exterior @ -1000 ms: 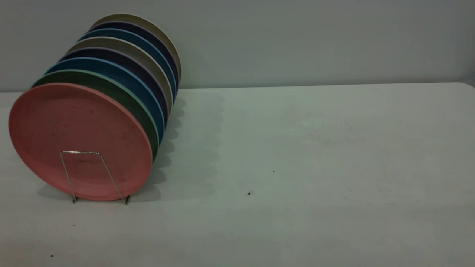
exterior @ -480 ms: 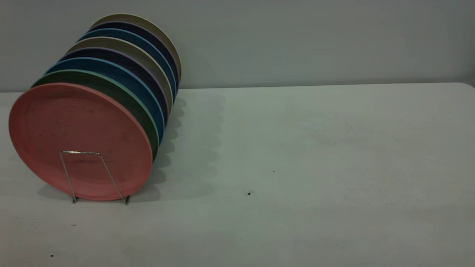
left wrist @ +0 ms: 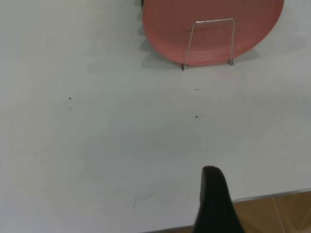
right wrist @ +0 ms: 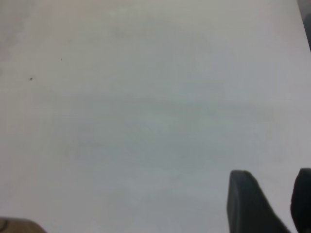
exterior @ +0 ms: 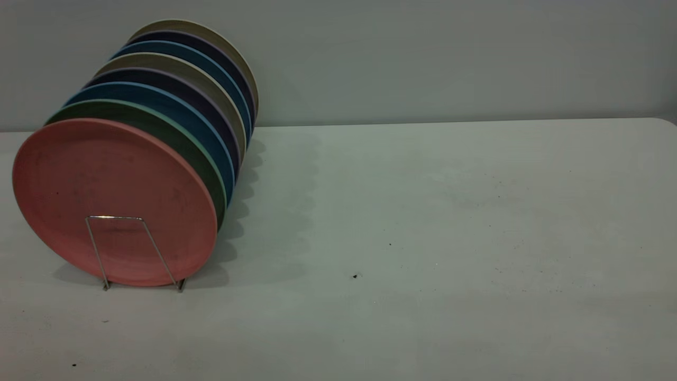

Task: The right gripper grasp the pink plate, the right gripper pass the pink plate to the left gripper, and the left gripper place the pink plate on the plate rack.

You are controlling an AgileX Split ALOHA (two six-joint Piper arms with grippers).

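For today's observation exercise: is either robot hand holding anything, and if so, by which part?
Nothing is held. The pink plate stands in the plate rack; the left hand and right hand are over bare table.

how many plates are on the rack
8, upright in one row on the rack at the table's left: pink plate in front, then green, blue, dark purple, tan, blue, dark purple, tan at the back. More could be hidden behind.
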